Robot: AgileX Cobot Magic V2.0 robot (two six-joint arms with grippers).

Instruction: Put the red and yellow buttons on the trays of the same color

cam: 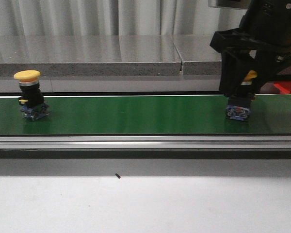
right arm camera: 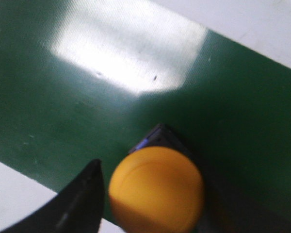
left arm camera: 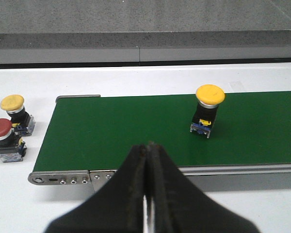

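Note:
Two yellow buttons stand on the green belt (cam: 136, 114). One yellow button (cam: 27, 75) (left arm camera: 210, 95) is at the left end, untouched. My right gripper (cam: 238, 94) (right arm camera: 155, 174) straddles the other yellow button (cam: 250, 75) (right arm camera: 156, 188) at the right end; it is open, with a gap between one finger (right arm camera: 82, 199) and the cap. That button's base still rests on the belt. My left gripper (left arm camera: 149, 144) is shut and empty, hovering near the belt's front rail. A red button (left arm camera: 1, 129) and another yellow button (left arm camera: 12, 103) stand on the white table beyond the belt's end.
A sliver of red (cam: 286, 87), possibly the red tray, shows at the far right behind the right arm; the yellow tray is out of view. A grey stone ledge (cam: 87, 56) runs behind the belt. A metal rail (cam: 136, 141) edges its front, with white tabletop (cam: 136, 204) below.

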